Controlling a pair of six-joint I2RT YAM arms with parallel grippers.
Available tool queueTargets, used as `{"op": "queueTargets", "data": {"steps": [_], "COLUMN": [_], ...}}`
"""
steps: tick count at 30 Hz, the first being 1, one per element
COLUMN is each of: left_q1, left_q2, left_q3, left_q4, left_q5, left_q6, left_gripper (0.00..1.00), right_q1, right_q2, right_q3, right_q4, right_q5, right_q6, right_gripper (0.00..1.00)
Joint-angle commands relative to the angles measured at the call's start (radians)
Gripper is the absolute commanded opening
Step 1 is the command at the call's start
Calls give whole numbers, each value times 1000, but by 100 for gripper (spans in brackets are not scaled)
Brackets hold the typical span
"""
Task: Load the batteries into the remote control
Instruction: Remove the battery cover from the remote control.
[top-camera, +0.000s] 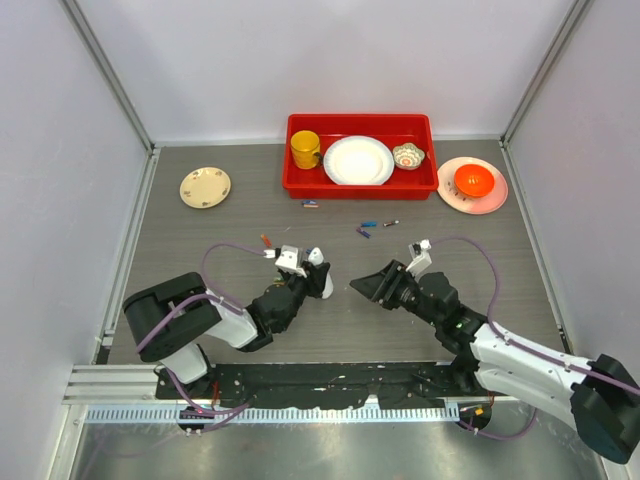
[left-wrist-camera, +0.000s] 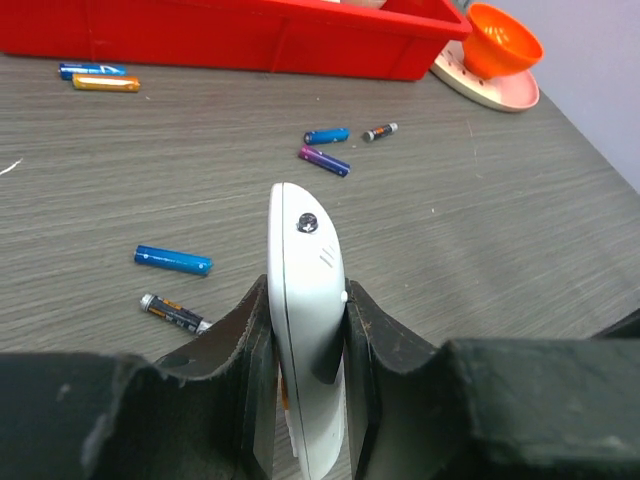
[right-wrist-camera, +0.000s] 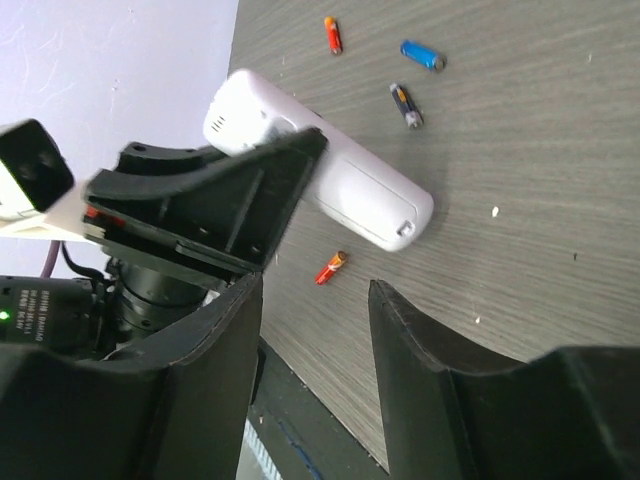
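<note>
In the left wrist view the lower end of the remote control (left-wrist-camera: 305, 250) is swallowed between the black fingers and cut off at the bottom edge, so I see only its narrow side and rounded tip. From the right wrist view one finger of the left claw (right-wrist-camera: 215, 205) covers its middle, and I cannot tell whether the slot in its back is open. The left claw (left-wrist-camera: 305, 300) is clamped tight on the remote control, holding it on edge just left of centre in the overhead frame. The right claw (right-wrist-camera: 312, 300) faces it from the right, near but apart, its fingers spread with nothing between them. The batteries (left-wrist-camera: 173, 260) lie loose on the grey table (top-camera: 480, 260): a blue one and a dark one beside the held remote, a blue and purple pair with a small dark one further up, and two more at the upper left. At the top centre of the overhead frame a red tray (top-camera: 300, 188) holds a yellow mug (top-camera: 305, 149), a white plate (top-camera: 357, 160) and a small patterned bowl (top-camera: 408, 155). Right of it, a pink plate (top-camera: 492, 197) carries an orange bowl (top-camera: 473, 179); a cream plate (top-camera: 205, 187) sits at the upper left.
</note>
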Motion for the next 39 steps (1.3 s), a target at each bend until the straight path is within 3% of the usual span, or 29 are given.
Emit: {"op": "queueTargets", "data": {"steps": [1, 9, 21, 39], "left_q1": [0, 32, 51, 52], "left_q2": [-14, -29, 0, 28], "left_q3": [26, 5, 9, 0], "left_q4": [295, 294, 295, 295], "left_q5": [-81, -83, -54, -41], "left_q6": [-11, -196, -201, -200], "left_gripper": [0, 0, 0, 0], "right_q1": [-14, -26, -40, -49], "right_q2": [62, 265, 637, 868], "right_q3": [-60, -94, -78, -54], "right_q4": [274, 559, 877, 1050], "right_q5": [-41, -88, -137, -174], "right_q6": [103, 146, 233, 275], "right_gripper": [52, 52, 46, 42]}}
